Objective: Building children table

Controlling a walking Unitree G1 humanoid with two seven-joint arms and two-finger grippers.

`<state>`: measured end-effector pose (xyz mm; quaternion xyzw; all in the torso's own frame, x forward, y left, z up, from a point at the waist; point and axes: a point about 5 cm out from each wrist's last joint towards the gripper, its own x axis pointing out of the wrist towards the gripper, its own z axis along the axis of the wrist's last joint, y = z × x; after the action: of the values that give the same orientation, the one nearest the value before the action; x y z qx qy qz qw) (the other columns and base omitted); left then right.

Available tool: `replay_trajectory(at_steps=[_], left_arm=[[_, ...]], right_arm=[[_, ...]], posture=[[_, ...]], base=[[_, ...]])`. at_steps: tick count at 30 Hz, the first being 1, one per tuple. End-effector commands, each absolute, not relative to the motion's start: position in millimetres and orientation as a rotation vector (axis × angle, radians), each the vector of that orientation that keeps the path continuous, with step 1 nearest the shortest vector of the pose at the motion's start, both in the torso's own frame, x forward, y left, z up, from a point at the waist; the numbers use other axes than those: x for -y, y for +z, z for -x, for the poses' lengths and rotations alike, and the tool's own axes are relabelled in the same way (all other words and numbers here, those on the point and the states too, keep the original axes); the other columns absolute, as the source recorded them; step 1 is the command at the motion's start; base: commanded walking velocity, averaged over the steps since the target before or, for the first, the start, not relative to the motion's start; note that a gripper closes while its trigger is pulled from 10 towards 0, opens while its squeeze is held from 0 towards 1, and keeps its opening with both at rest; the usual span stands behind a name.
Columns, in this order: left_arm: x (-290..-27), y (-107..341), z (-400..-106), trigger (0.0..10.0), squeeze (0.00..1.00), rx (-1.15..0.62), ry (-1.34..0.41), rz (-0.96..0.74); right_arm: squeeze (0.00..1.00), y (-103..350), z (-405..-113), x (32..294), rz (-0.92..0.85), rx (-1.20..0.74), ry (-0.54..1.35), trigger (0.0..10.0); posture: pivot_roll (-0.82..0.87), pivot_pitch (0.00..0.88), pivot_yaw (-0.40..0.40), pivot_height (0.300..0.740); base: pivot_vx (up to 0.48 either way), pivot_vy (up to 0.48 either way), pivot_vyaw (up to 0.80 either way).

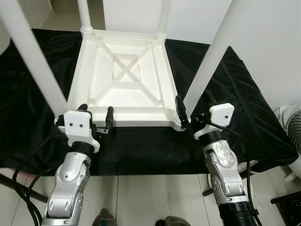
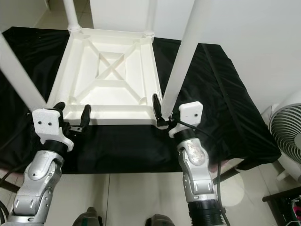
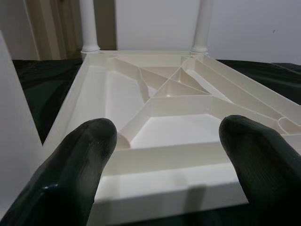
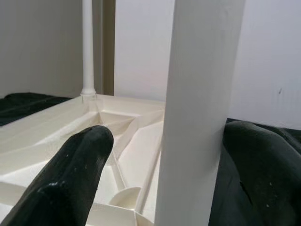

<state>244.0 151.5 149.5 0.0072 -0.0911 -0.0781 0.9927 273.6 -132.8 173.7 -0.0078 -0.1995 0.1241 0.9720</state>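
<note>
A white plastic children's table lies upside down on a black cloth, and its legs point up. My left gripper is open at the near rim, close to the front-left leg. In the left wrist view its fingers stand spread along the rim without gripping it. My right gripper is open around the foot of the front-right leg. One finger stands apart from that leg. The other finger lies close beside it.
Two back legs rise at the far corners by a white wall. A white fan stands on the tiled floor to the right. Black cables hang near my left arm. The cloth drops off at the near edge.
</note>
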Motion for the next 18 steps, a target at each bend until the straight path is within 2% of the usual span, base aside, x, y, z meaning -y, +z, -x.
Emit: replay_trajectory(at_steps=[1, 12, 18], left_arm=[[-143, 147, -246, 10.0, 0.0, 0.155, -0.207, -0.027], [-134, 149, -265, 10.0, 0.0, 0.088, -0.223, -0.038], [-137, 154, -279, 10.0, 0.0, 0.071, -0.149, -0.014]], right_arm=[[0.0, 185, -277, 136, 0.011, 0.428, 0.234, 10.0], [0.0, 212, -295, 148, 0.06, 0.451, 0.148, 10.0], [0.0, 222, -305, 153, 0.09, 0.445, 0.119, 10.0]], posture=[[0.08, 0.065, -0.062, 0.74], [0.07, 0.068, -0.059, 0.74], [0.06, 0.07, -0.059, 0.74]], base=[[0.0, 0.0, 0.0], [0.0, 0.0, 0.0], [0.0, 0.0, 0.0]])
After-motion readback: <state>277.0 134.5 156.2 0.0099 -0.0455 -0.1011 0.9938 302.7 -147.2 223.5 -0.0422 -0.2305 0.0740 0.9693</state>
